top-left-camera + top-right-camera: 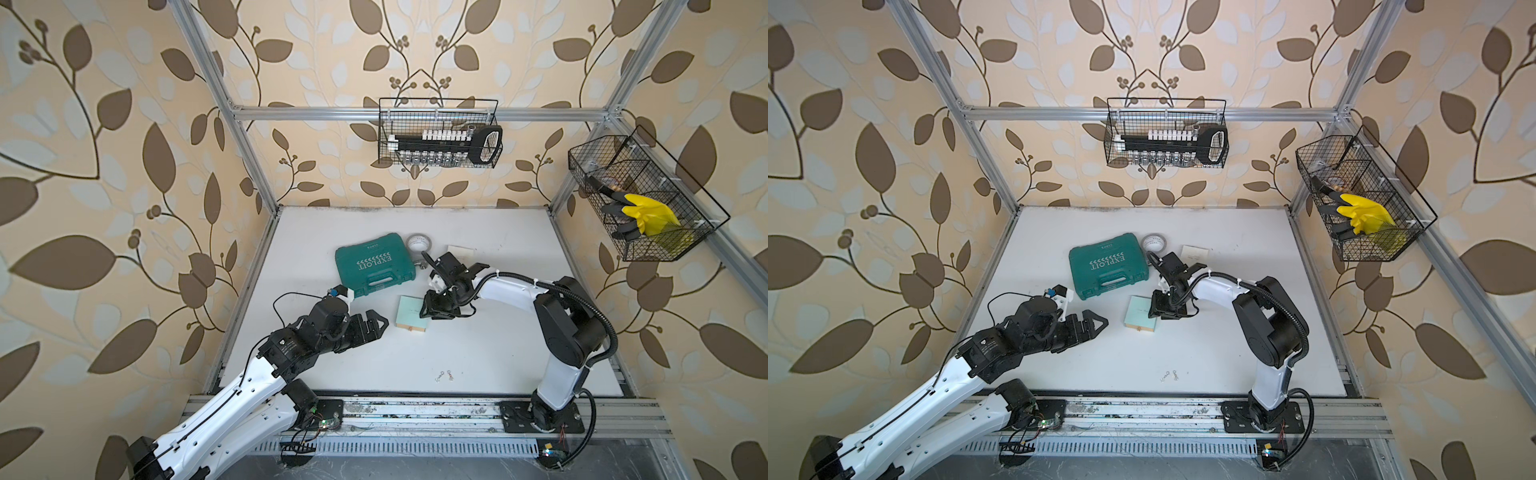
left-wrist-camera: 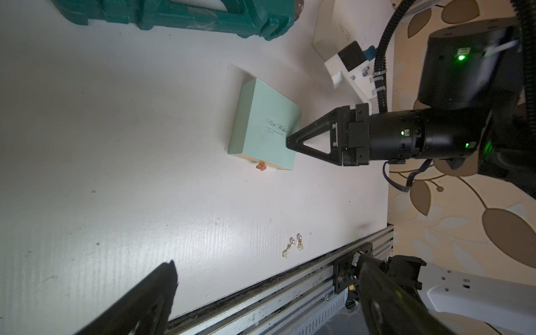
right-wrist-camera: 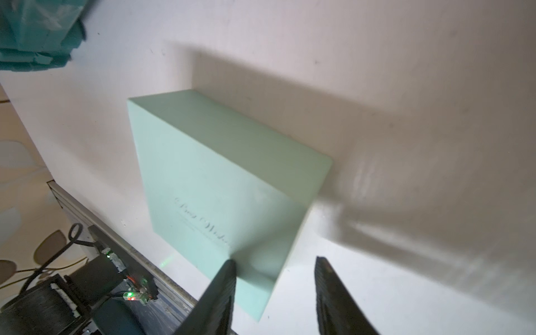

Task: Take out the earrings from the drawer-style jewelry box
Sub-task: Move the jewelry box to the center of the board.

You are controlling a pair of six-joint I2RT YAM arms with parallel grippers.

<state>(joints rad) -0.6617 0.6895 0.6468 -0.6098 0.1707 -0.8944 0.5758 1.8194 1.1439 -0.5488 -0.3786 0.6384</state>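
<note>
Earrings (image 2: 299,246) on table (image 1: 457,353), apart from spread left tool (image 2: 266,265), right tool (image 3: 275,261) parted at jewelry box (image 3: 220,179)

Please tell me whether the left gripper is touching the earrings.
Apart. In a top view the earrings lie on the table, with a wide stretch of bare surface between them and the open left gripper.

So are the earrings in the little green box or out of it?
Out. The earrings lie on the white table, well apart from the mint box.
</note>
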